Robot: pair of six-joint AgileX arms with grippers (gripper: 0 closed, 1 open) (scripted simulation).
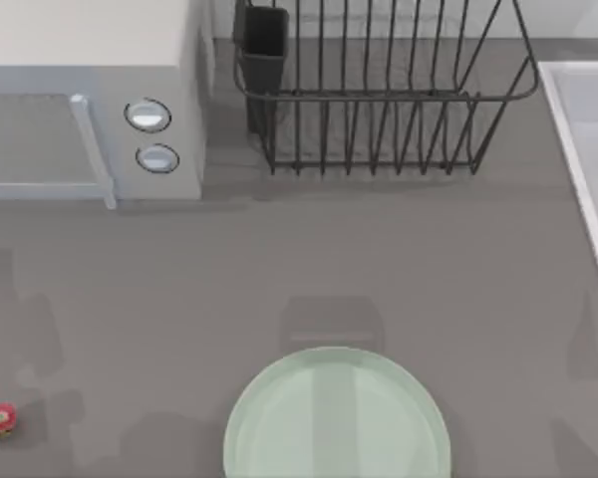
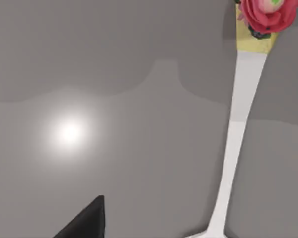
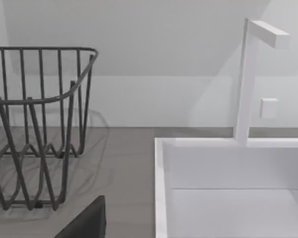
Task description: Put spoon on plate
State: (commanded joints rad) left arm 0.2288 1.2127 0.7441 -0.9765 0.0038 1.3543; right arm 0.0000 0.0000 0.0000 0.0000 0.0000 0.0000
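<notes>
The spoon [image 2: 238,124] lies flat on the table [image 1: 279,259] at its left edge, well apart from the plate [image 1: 337,418]. A microwave [image 1: 90,100] and a wire rack [image 1: 379,90] stand far behind. I cannot tell how open either claw is.

1. No writing, label, brand, number or sign can be read on anything in these views.
2. The microwave [image 1: 90,100] has two round knobs [image 1: 148,116] on its front panel, and both are blank, with no dial marks or figures around them.
3. The plate [image 1: 337,418], nearer the camera than the microwave, has a plain glossy face with no print.
4. The spoon [image 2: 238,129] has a red-and-yellow ornament at its handle's end, and no lettering.
5. The wire rack [image 1: 379,90], beside the microwave, carries no tag.
</notes>
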